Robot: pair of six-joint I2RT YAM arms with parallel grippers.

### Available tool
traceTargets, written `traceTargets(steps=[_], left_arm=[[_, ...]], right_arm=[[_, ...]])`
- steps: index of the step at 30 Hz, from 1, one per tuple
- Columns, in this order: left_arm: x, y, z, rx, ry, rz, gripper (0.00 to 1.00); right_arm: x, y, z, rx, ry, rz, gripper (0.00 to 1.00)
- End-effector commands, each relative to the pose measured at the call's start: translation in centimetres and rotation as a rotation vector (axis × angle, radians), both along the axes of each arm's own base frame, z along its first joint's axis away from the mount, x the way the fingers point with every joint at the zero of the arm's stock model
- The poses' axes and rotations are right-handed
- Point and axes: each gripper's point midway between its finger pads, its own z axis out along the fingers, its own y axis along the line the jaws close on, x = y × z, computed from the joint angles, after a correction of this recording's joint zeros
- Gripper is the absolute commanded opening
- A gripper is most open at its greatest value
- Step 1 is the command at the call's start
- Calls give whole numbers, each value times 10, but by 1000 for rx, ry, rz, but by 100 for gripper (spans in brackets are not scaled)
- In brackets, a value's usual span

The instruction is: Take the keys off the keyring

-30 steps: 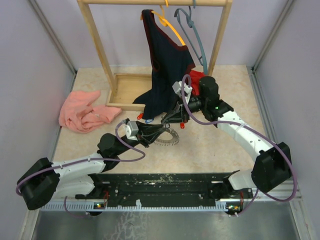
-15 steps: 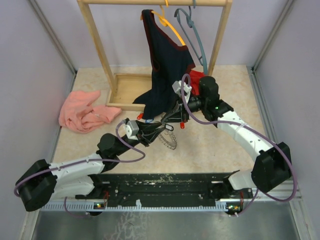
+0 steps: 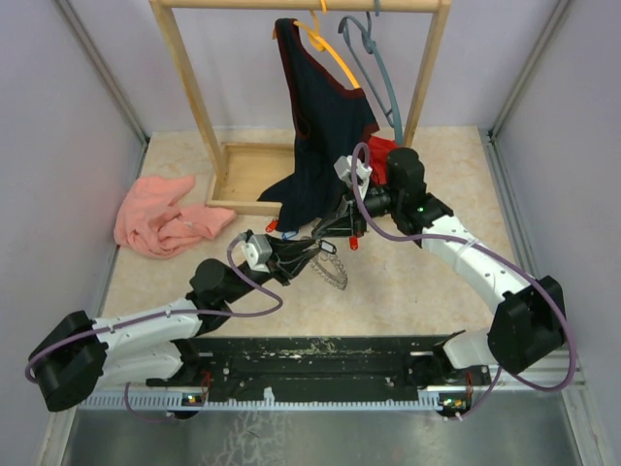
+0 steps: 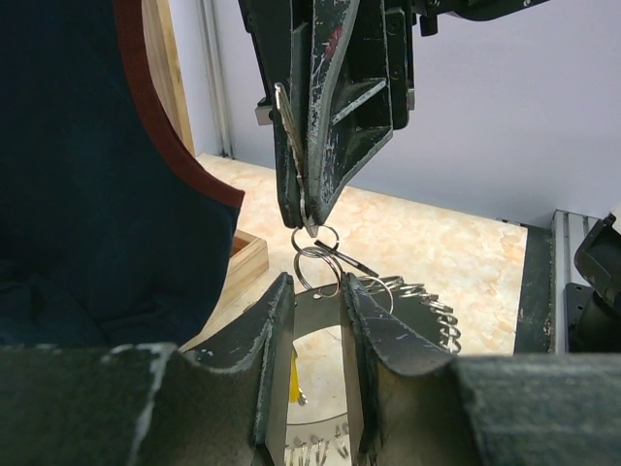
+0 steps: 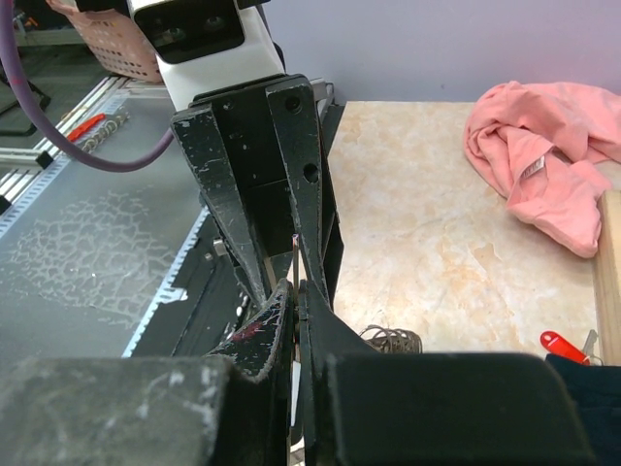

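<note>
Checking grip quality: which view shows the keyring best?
The left wrist view: the keyring sits close and central, between the fingers of the left gripper. The top view shows it small and tilted; the right wrist view catches only a bit of its edge.

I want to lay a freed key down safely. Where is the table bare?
Bare: the table right of the right arm, and the patch between the pink cloth and the left arm. Crowded: the centre, around the keyring and below the dark garment.
</note>
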Motion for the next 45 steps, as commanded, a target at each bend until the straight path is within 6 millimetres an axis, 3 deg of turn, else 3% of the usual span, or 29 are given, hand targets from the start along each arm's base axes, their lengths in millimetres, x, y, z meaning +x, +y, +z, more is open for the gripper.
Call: traceTargets(steps=[1, 13, 22, 34, 40, 45], left_arm=[[3, -2, 10, -5, -18, 20, 31], [5, -7, 14, -5, -1, 64, 35], [16, -5, 10, 17, 19, 151, 32], [17, -2, 10, 44, 11, 167, 17], [12, 1, 9, 70, -41, 161, 2], [7, 6, 10, 77, -92, 154, 0]], right_arm=[[0, 2, 13, 36, -61, 7, 0], [6, 3, 9, 29, -54, -29, 0], [6, 4, 10, 30, -53, -33, 0], [5, 3, 13, 32, -58, -37, 0], [8, 2, 16, 26, -59, -56, 0], [13, -2, 18, 24, -61, -82, 0]])
